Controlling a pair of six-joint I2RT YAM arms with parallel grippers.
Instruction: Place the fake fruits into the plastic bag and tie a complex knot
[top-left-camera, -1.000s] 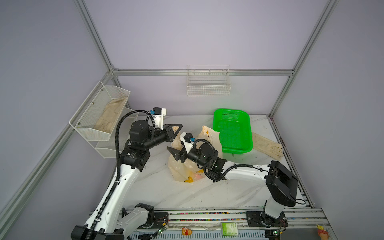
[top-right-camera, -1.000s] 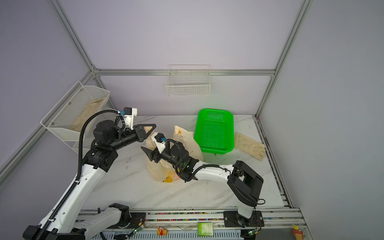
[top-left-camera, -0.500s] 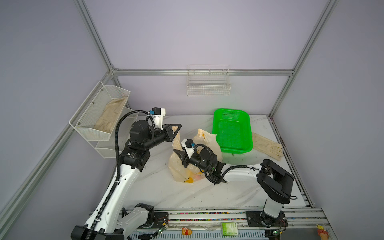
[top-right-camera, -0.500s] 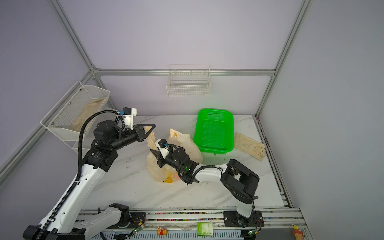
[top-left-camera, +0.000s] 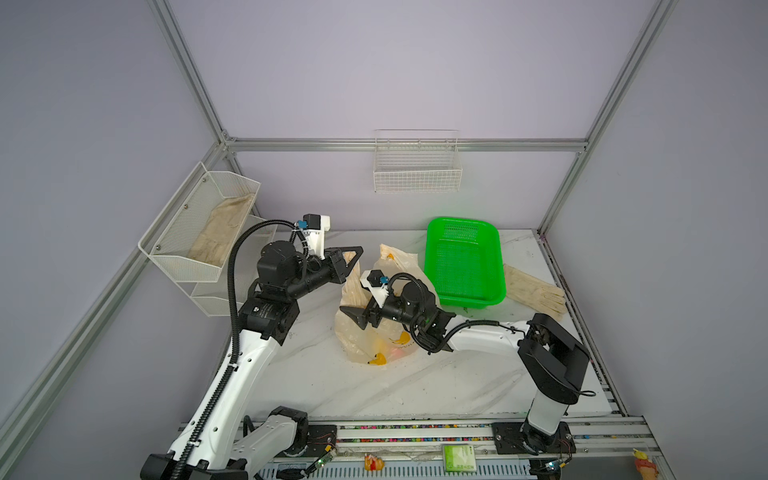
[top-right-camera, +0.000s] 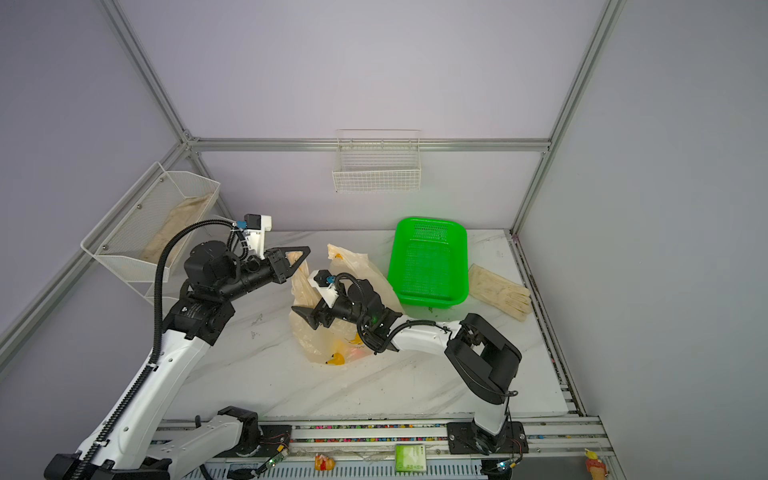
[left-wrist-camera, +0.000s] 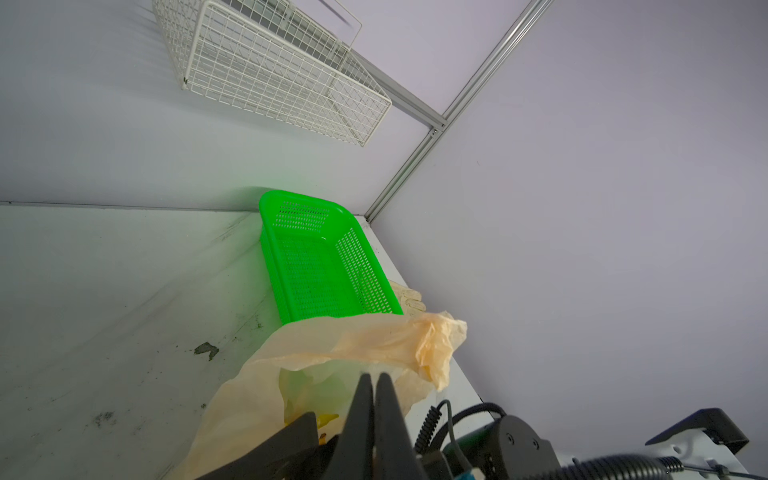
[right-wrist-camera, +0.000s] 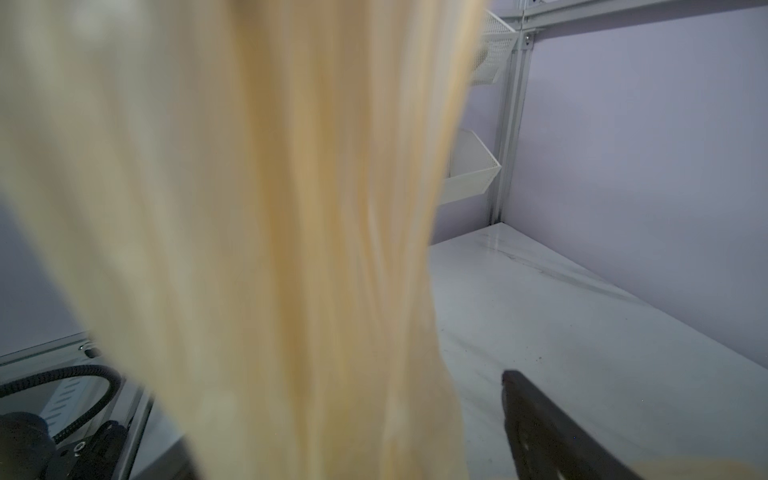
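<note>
The fruits (top-left-camera: 380, 359) are sitting inside the bag (top-left-camera: 361, 340) mid-table, so loading's looking done. No knot is showing yet, so the tying's all ahead of you. Your left gripper (top-left-camera: 355, 254) is pinching one handle (top-left-camera: 354, 276), holding it up. Your right gripper (top-left-camera: 352, 315) is gaping wide beside it, gripping nothing I can see.

Green basket (top-left-camera: 432, 266), glove (top-left-camera: 534, 289) beside it, wire basket (top-left-camera: 417, 180) on wall, mesh rack (top-left-camera: 183, 266)

Plastic bag (top-left-camera: 360, 336) on the marble table (top-left-camera: 415, 386), fake fruits (top-left-camera: 380, 358) showing through its lower part. Left gripper (top-left-camera: 353, 258) pinches a raised bag strap. Right gripper (top-left-camera: 353, 318), jaws apart, lies against the bag's middle.
</note>
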